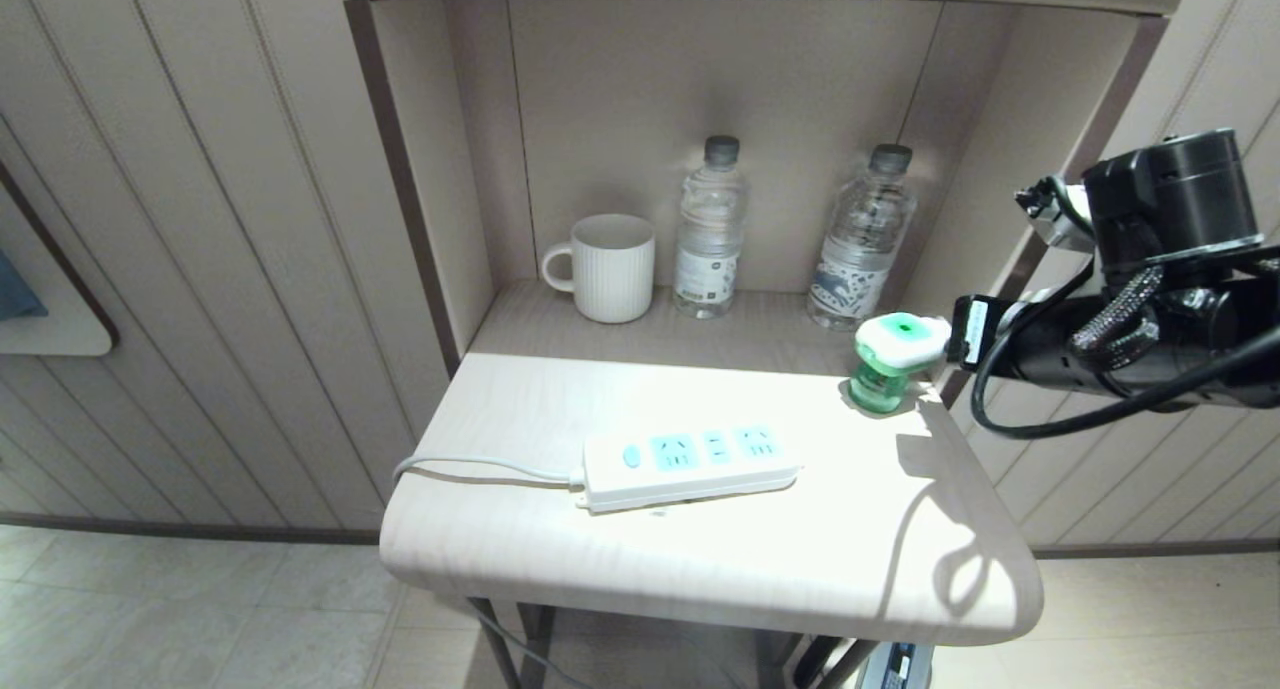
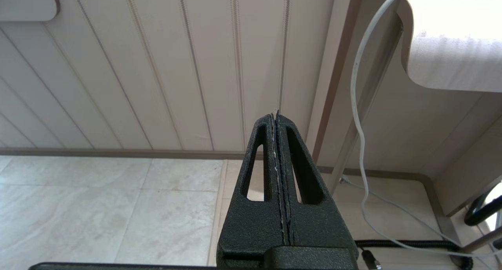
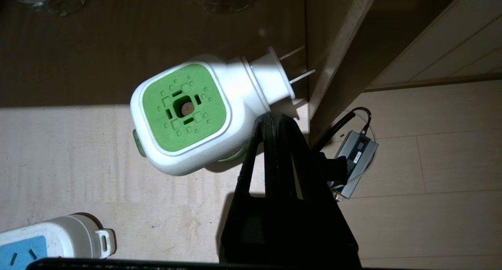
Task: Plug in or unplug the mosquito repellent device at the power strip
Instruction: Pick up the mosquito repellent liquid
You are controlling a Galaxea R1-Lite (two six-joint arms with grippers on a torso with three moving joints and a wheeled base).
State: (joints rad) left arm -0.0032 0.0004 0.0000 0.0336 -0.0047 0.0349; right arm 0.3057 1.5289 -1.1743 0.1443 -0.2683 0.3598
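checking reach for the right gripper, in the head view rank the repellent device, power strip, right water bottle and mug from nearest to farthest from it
1. mosquito repellent device, right beside the right gripper at the table's right edge.
2. right water bottle, back in the alcove, right side.
3. power strip, flat at mid-table toward the front.
4. mug, back left of the alcove.

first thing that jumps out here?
The green-and-white mosquito repellent device, standing unplugged at the table's right rear edge, prongs bare. The right claw, shut, sits right beside its plug end. The power strip lies mid-table, sockets empty; a mug and two water bottles stand in the alcove behind.
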